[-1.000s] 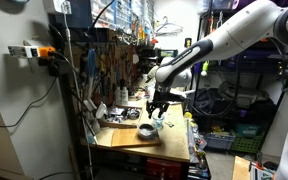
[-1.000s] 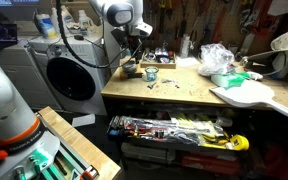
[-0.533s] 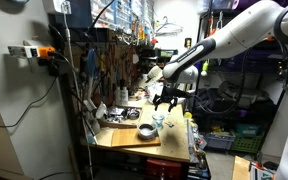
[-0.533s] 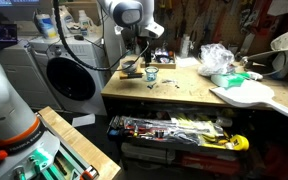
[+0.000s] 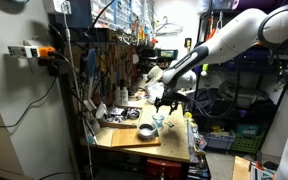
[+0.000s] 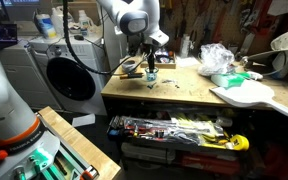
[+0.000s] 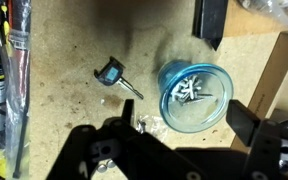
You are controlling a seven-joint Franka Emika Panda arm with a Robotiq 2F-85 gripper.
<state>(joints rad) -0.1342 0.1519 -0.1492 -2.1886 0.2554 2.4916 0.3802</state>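
Lowered since a second ago, the end effector (image 5: 165,103) hangs above the blue cup (image 7: 194,95) on the table (image 7: 54,115), jaws wide and empty.

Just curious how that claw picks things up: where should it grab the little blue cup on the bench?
Probably from straight above, the open gripper straddling the blue cup across its round wall. It stands upright, mouth up, so any side suits; the small black-headed key lies apart.
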